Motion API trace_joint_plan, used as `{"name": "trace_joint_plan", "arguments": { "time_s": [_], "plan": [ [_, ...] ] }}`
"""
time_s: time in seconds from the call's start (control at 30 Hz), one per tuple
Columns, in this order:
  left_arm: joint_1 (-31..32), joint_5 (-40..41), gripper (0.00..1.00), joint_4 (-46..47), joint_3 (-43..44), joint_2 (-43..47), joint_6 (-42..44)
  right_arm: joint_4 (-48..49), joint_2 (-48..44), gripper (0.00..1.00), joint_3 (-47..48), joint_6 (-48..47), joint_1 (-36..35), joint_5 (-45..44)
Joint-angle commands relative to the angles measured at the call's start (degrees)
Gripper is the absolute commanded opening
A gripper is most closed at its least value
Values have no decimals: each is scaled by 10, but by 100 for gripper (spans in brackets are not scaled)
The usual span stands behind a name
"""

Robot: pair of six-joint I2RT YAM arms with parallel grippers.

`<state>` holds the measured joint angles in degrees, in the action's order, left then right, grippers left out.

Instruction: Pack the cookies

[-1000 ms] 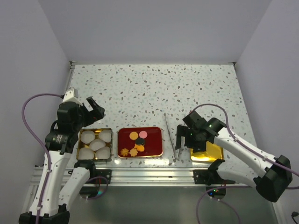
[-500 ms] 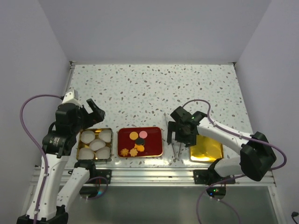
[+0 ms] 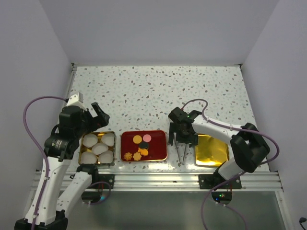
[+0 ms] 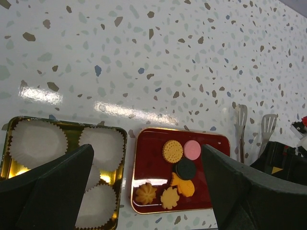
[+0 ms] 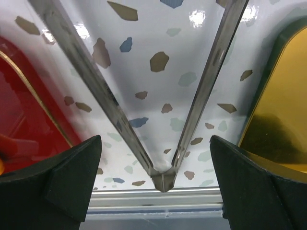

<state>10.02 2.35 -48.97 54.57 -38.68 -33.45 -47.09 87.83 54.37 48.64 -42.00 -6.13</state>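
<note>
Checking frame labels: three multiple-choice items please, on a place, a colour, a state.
1. The tongs lie: A) between the red tray and the gold tray B) on the red tray C) on the gold tray
2. The cookies' tray is: A) white B) red C) blue
3. The right gripper's jaws are: A) shut on a cookie B) shut on the tongs C) open astride the tongs

1 A: speckled table shows around them.
2 B: cookies sit on red.
3 C: the wrist view shows them wide apart.
</note>
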Motion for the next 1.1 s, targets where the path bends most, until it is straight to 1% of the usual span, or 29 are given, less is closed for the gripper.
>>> {"name": "trace_joint_plan", "arguments": {
  "time_s": [0.0,0.13,0.23,0.33,0.47,0.5,0.6,0.63,0.67,0.8,0.87,1.0,1.07],
  "plan": [
    [9,11,100,5,14,-3,3,15,22,98,15,3,-2,-28],
    [18,19,100,7,13,-7,7,39,42,98,7,8,-1,-26],
    [25,25,100,7,12,-11,9,51,60,95,9,10,-2,-29],
    [32,31,100,7,11,-11,13,55,80,89,17,13,-2,-42],
    [39,35,100,5,9,-11,15,51,99,75,27,20,-2,-59],
    [39,36,100,5,9,-9,16,53,102,69,27,22,-2,-63],
    [42,41,100,5,10,-7,17,55,106,61,22,28,-3,-67],
    [43,42,100,5,11,-8,17,53,108,56,23,29,-2,-68],
    [43,41,100,8,10,-9,17,51,110,54,24,29,-2,-68],
    [44,38,100,12,19,-15,17,4,95,52,56,24,-2,-91],
    [44,36,100,12,24,-16,16,-19,70,51,74,22,-3,-102],
    [44,30,100,9,49,-21,13,-90,30,51,147,17,-2,-128],
    [44,18,100,10,61,-25,12,-110,11,52,175,17,-2,-134]
  ]
}}
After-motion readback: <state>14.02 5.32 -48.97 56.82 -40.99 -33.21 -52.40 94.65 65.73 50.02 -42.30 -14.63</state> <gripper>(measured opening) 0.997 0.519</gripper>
